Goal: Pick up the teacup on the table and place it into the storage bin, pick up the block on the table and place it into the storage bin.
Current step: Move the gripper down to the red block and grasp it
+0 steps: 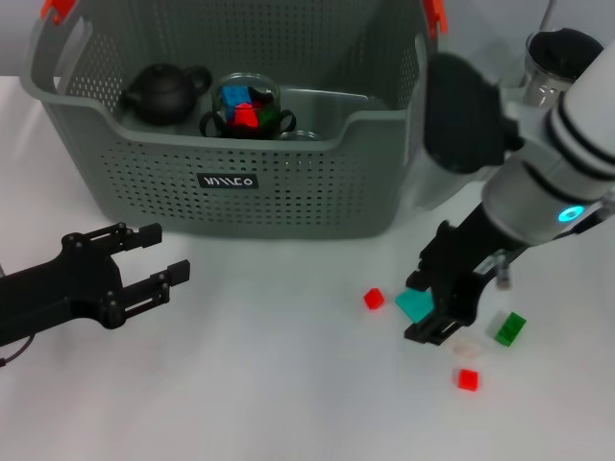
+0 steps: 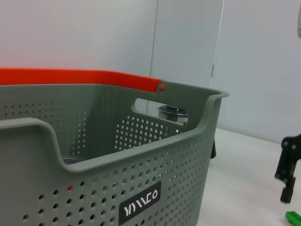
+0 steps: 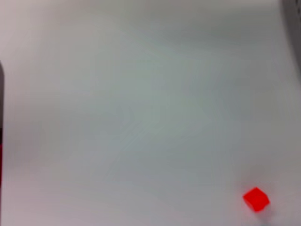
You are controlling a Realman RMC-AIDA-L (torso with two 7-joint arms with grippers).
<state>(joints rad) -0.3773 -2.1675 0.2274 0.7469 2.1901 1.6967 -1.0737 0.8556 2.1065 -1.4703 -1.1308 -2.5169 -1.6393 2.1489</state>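
Observation:
The grey perforated storage bin (image 1: 231,206) with orange clips stands at the back centre and fills the left wrist view (image 2: 155,169). A black teapot (image 1: 163,93) and a glass cup (image 1: 246,108) holding coloured blocks sit inside it. My right gripper (image 1: 423,307) is low over the table to the right of the bin, open, with a teal block (image 1: 411,303) on the table below its fingers. Close by lie a red block (image 1: 374,299), a second red block (image 1: 467,378) and a green block (image 1: 510,327). My left gripper (image 1: 159,257) is open and empty in front of the bin's left part.
A clear glass vessel with a dark top (image 1: 555,56) stands at the back right, partly hidden by my right arm. A pale, clear block (image 1: 468,347) lies beside the right gripper. One red block (image 3: 256,199) shows on the white table in the right wrist view.

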